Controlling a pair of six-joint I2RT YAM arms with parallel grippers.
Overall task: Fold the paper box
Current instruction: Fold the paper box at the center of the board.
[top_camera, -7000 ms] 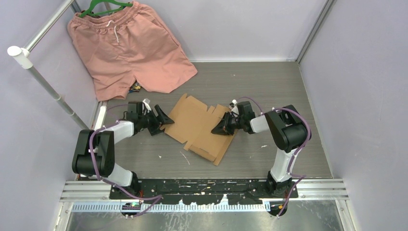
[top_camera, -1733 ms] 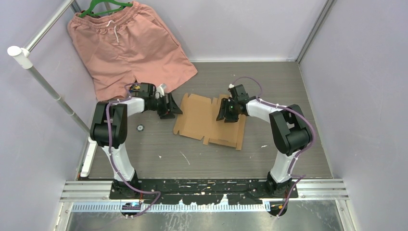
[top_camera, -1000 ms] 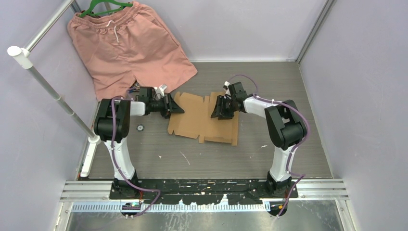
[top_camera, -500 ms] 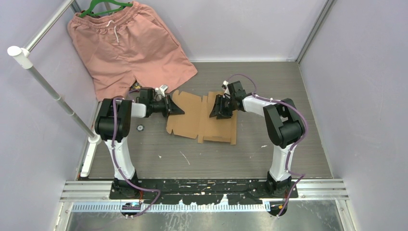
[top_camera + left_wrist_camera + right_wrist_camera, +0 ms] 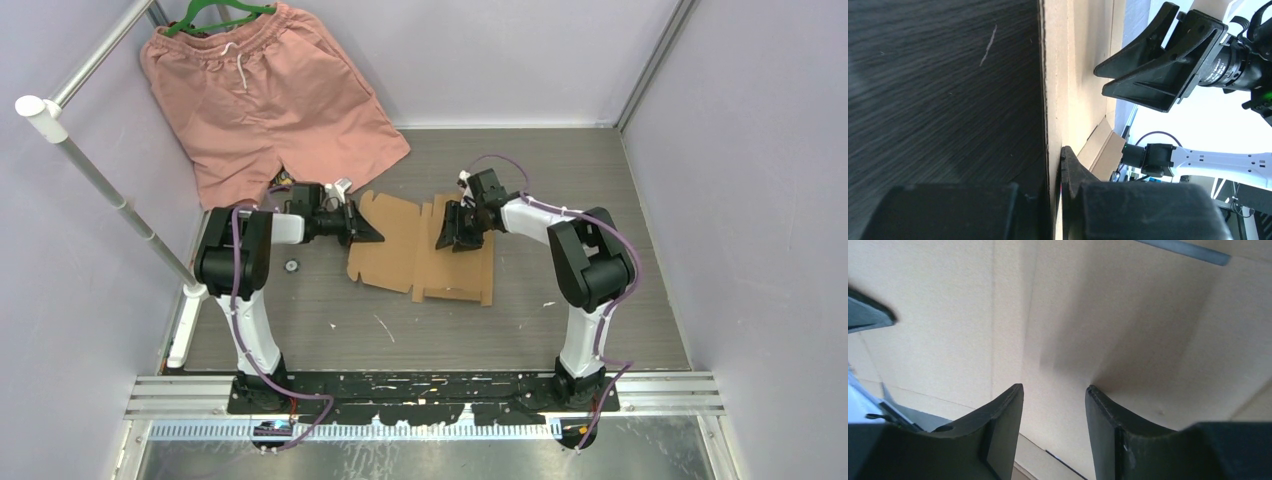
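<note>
Paper box (image 5: 420, 255): a flat, die-cut sheet of plain brown corrugated cardboard, not yet folded. It lies on the table's far middle, between the two grippers.
Outline: roughly rectangular, with notched flaps and tabs along its far and near edges; faint score lines run across the panels.
Expected handling: probably light and fairly stiff. It should bend cleanly along the scores and resist elsewhere, and a hard pinch could crush the fluting. The matte face looks grippy rather than slick.
Where to hold: an outer edge or flap, close to a score line, so that the panel hinges instead of buckling.
Left gripper (image 5: 372, 234): pinched on the sheet's left edge. The wrist view shows the cardboard edge running between its two black fingers.
Right gripper (image 5: 445, 238): jaws apart and holding nothing, poised over the sheet's far right part. Whether the fingers (image 5: 998, 425) touch the board cannot be told.
Table (image 5: 560, 180): dark grey, with a wood-grain texture.
Shorts (image 5: 265, 95): salmon-pink soft cloth with a drawstring, hanging at the far left corner, well apart from the right gripper.
</note>
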